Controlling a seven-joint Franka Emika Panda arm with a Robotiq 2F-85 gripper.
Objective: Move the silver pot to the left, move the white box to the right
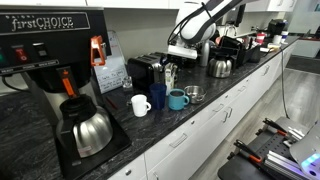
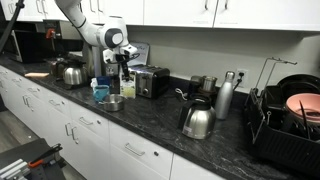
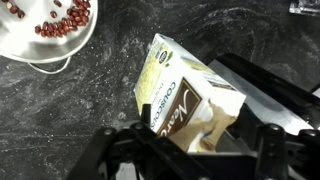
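Note:
The silver pot (image 1: 194,93) stands low and round near the counter's front edge, beside two blue mugs; it also shows in an exterior view (image 2: 114,102). My gripper (image 3: 200,150) has its fingers on both sides of a cream and brown couscous box (image 3: 185,95), which stands upright on the dark counter. In both exterior views the gripper (image 1: 172,58) (image 2: 123,68) hangs in front of the toaster with the box (image 2: 125,84) under it. A round pale vessel (image 3: 30,45) holding red beans lies at the wrist view's upper left. No plain white box shows.
A black toaster (image 1: 148,68) stands behind the gripper. A steel kettle (image 1: 220,66) stands further along, and a white mug (image 1: 140,104) and blue mugs (image 1: 177,98) sit in front. A coffee machine with steel carafe (image 1: 88,128) and a dish rack (image 2: 285,125) are nearby.

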